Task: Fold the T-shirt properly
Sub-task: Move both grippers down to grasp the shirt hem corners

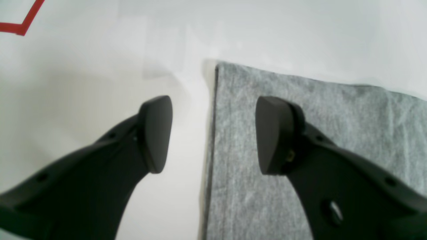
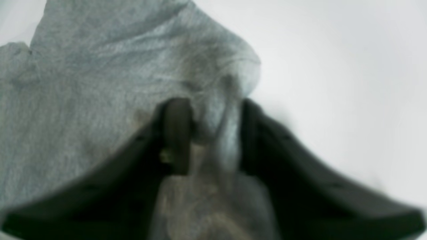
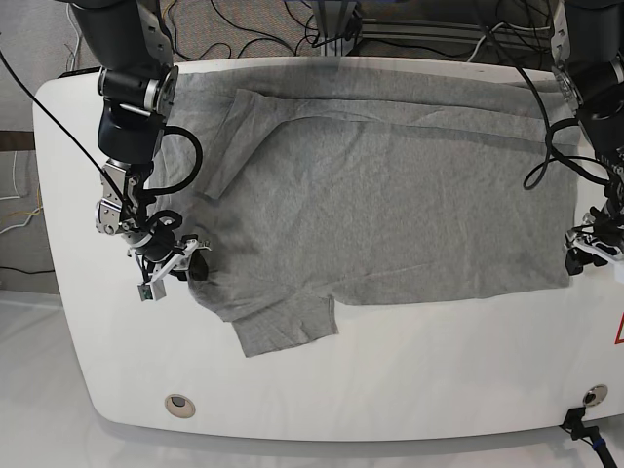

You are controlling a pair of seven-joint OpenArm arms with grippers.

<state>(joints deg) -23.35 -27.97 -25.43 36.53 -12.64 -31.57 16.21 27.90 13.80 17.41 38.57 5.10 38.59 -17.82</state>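
Observation:
The grey T-shirt lies spread across the white table, one sleeve pointing to the front edge. My right gripper is at the shirt's left edge. In the right wrist view its fingers have a raised ridge of T-shirt cloth between them, and the right gripper is still part open, closing on it. My left gripper sits at the shirt's front right corner. The left gripper is open and straddles the T-shirt edge, one finger over bare table, the other over cloth.
Black cables run behind the table's back edge. Red tape marks the table near the left gripper, also seen as a red mark at the right edge. A round hole sits near the front left corner.

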